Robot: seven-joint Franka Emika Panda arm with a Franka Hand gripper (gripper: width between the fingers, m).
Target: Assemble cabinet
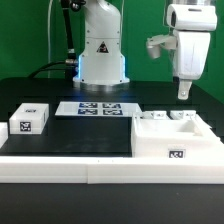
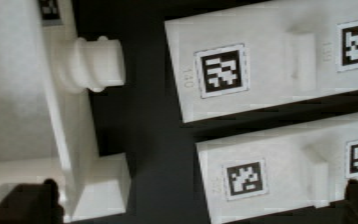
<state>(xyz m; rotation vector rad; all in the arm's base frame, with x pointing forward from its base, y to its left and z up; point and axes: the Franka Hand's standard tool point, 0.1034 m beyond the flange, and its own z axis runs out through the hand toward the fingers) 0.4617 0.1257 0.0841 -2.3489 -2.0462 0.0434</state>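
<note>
The cabinet (image 1: pixel 170 140), a large white box with a marker tag on its front, lies at the exterior view's right. My gripper (image 1: pixel 184 94) hangs above it, clear of it, pointing down. In the wrist view I look down on flat white tagged panels (image 2: pixel 247 70) and a round knob (image 2: pixel 96 62) on a white piece beside them. My gripper (image 2: pixel 194 212) is open and empty, with dark fingertips (image 2: pixel 23 204) at both edges of the picture. A small white tagged piece (image 1: pixel 30 120) lies at the exterior view's left.
The marker board (image 1: pixel 98 108) lies flat in front of the robot base (image 1: pixel 102 60). A low white rim (image 1: pixel 70 165) runs along the near side of the black table.
</note>
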